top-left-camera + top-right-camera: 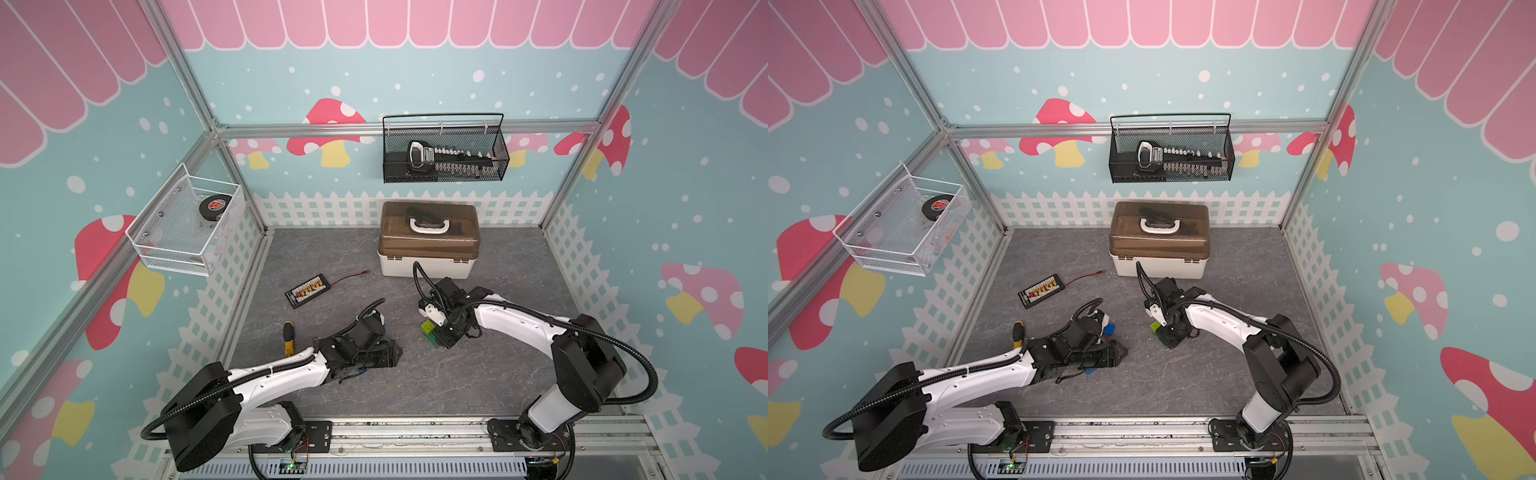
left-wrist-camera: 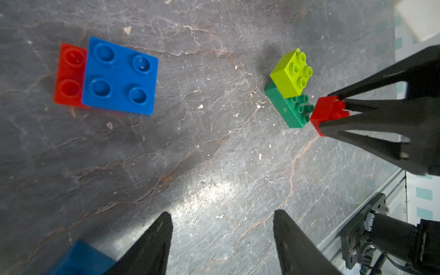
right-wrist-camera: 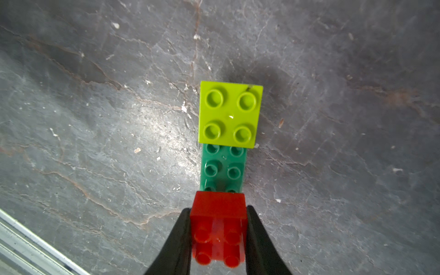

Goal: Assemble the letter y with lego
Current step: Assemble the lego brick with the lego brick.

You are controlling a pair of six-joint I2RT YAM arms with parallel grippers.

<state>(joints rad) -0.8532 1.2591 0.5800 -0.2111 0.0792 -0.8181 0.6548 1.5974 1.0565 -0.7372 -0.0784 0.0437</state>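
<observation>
No text can be read. A red logo is carried by the black disc (image 1: 215, 205) in the white wire basket (image 1: 170, 255) at far left, and white lettering by a black bracket (image 2: 365, 213); both are too blurred to be made out.

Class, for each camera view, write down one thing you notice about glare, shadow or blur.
Left wrist view: a bright glare patch on the table; the blue brick at the frame's edge is blurred. Right wrist view: the lime brick is sharp with a dark shadow beside it, the gripped red brick softer. In both top views: even light, no strong glare.
</observation>
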